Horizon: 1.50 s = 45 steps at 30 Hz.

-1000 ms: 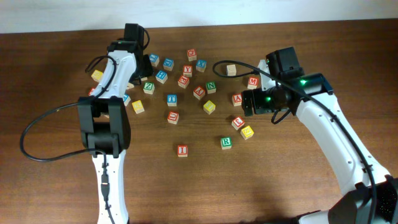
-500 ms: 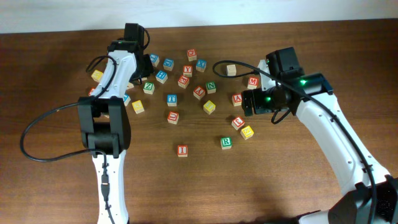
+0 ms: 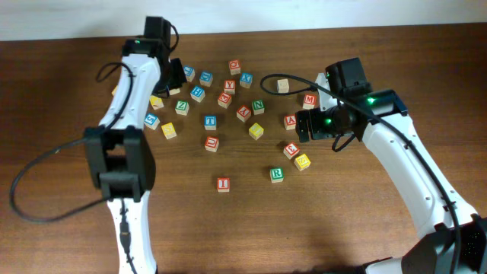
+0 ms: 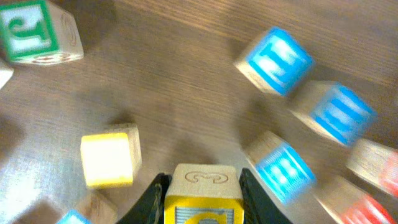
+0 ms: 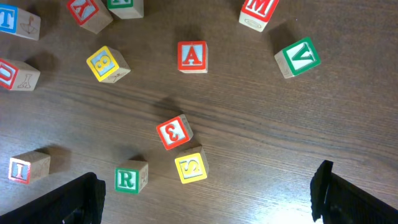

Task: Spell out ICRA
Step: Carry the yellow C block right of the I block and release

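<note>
My left gripper (image 3: 173, 76) is at the far left of the block cluster. In the left wrist view it (image 4: 202, 198) is shut on a yellow-faced block (image 4: 202, 182); only the curved top of its letter shows, and it hangs above the table. The red I block (image 3: 223, 183) and green R block (image 3: 277, 173) lie in front of the cluster. The red A block (image 3: 291, 121) lies beside my right gripper (image 3: 304, 126). The right gripper (image 5: 208, 202) is wide open and empty above I (image 5: 22, 168), R (image 5: 129, 178) and A (image 5: 192, 56).
Several other letter blocks lie scattered across the far middle of the wooden table (image 3: 342, 221). A yellow S block (image 5: 190, 167) and a red block (image 5: 173, 132) lie close to R. Blue blocks (image 4: 273, 59) and a plain yellow block (image 4: 109, 158) lie under the left gripper.
The left arm has risen and swung slightly back and left, uncovering blocks near its old spot. The right arm has not moved.
</note>
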Motion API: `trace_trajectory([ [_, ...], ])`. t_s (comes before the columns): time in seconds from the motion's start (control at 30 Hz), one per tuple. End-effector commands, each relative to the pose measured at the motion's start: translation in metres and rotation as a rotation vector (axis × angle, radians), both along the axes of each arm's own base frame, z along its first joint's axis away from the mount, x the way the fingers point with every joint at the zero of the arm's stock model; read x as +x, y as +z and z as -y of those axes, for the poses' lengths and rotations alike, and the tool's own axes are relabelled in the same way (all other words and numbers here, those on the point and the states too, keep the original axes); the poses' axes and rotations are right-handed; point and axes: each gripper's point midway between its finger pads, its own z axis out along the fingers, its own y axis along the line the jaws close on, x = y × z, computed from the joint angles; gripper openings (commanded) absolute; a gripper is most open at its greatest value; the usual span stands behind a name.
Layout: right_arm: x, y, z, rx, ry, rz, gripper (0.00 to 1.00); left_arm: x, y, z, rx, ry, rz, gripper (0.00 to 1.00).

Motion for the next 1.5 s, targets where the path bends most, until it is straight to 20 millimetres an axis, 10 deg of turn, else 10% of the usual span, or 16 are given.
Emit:
trace_trajectory([
  [0.0,0.001,-0.001,0.000,-0.011,0.006,-0.001,0.98,-0.018,0.095,0.026,-0.165,-0.054,0.110,0.22],
  [0.17,0.001,-0.001,0.000,-0.011,0.007,-0.001,0.98,-0.089,0.133,0.059,-0.285,-0.139,-0.027,0.24],
  [0.43,0.001,-0.001,0.000,-0.011,0.007,-0.001,0.98,-0.170,0.113,0.134,-0.177,-0.397,-0.263,0.21],
  [0.67,0.001,-0.001,0.000,-0.011,0.006,-0.001,0.98,-0.223,0.054,0.152,-0.119,-0.465,-0.485,0.20],
  [0.83,0.001,-0.001,0.000,-0.011,0.006,-0.001,0.98,-0.235,0.039,0.145,-0.108,-0.470,-0.538,0.19],
  [1.17,0.001,-0.001,0.000,-0.011,0.007,-0.001,0.98,-0.277,0.108,0.122,-0.120,-0.522,-0.430,0.19],
  [1.3,0.001,-0.001,0.000,-0.011,0.006,-0.001,0.98,-0.278,0.086,0.128,-0.167,-0.452,-0.418,0.21],
  [1.47,0.001,-0.001,0.000,-0.011,0.007,-0.001,0.98,-0.280,0.012,0.161,-0.297,-0.391,-0.402,0.20],
])
